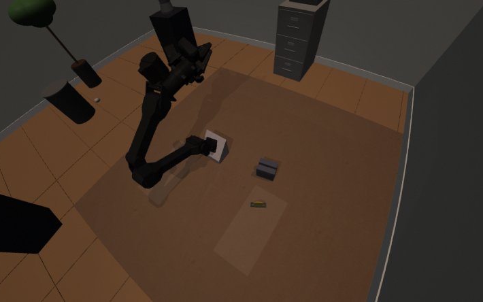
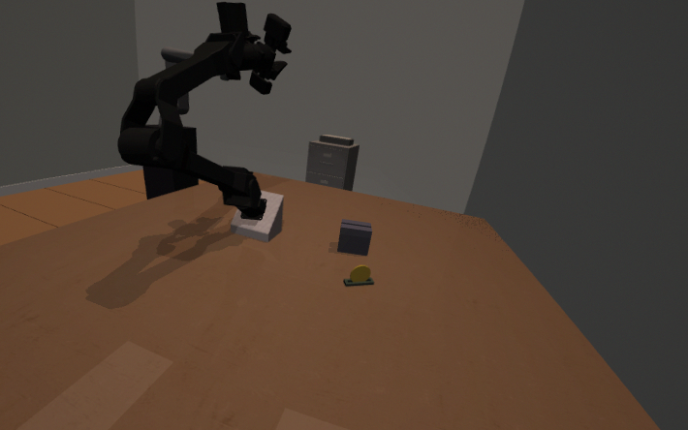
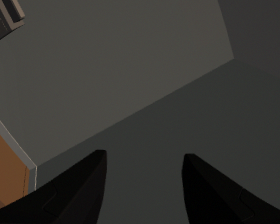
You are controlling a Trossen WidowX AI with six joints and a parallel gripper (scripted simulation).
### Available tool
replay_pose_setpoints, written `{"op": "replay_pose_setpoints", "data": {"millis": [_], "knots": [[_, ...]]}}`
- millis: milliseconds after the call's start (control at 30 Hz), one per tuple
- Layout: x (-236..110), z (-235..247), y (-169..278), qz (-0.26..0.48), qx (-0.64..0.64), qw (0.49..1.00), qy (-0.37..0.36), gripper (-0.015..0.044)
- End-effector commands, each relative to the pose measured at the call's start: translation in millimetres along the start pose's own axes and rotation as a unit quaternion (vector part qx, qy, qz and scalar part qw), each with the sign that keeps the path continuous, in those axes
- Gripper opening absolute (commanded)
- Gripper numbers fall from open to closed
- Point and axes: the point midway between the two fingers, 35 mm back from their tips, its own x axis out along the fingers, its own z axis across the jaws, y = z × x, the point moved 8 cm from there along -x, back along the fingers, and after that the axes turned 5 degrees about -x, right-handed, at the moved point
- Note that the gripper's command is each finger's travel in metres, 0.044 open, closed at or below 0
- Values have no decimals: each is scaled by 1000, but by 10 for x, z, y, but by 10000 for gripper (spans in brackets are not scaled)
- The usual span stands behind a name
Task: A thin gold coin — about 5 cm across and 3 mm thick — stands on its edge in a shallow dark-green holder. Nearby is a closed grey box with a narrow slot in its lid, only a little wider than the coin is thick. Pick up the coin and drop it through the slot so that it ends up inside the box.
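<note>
The gold coin [image 1: 258,203] [image 2: 359,273] stands on its edge in the dark-green holder [image 1: 252,205] [image 2: 359,283] on the table. The closed grey box [image 1: 266,172] [image 2: 354,241] stands a short way behind it, with the narrow slot visible as a dark line across its lid. My gripper [image 2: 287,57] [image 3: 145,161] is partly open with nothing between its fingers. It is raised high above the table, to the left of the box and well away from the coin. The wrist view shows neither coin, holder nor box. The inside of the box is hidden.
The arm's white wedge-shaped base [image 1: 220,153] [image 2: 265,230] stands left of the box. The arm's elbow bends low over the table's left part in the top view. A filing cabinet [image 1: 293,45] [image 2: 328,163] stands beyond the table, and a dark wall rises at the right.
</note>
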Motion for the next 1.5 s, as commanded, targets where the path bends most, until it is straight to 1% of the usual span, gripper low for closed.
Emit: {"op": "replay_pose_setpoints", "data": {"millis": [0,100,200,333,433,567,733,867,1000,1100,1233,1367,1467], "knots": [[182,-119,422,104,70,992,-24,161],[273,-179,816,191,128,972,-43,161],[312,-216,1232,277,186,941,-59,161],[278,-224,1792,385,260,882,-77,161],[185,-198,2223,464,315,824,-87,161],[-23,-118,2770,558,379,731,-99,161],[-397,48,3382,658,443,599,-112,161],[-774,231,3800,722,479,483,-125,161],[-1177,436,4124,768,502,372,-139,161],[-1227,456,4219,775,505,354,-141,161],[-1231,472,4229,774,505,354,-141,161],[-1300,737,4372,775,504,354,-141,161],[-1305,754,4380,775,504,354,-141,161]]}}
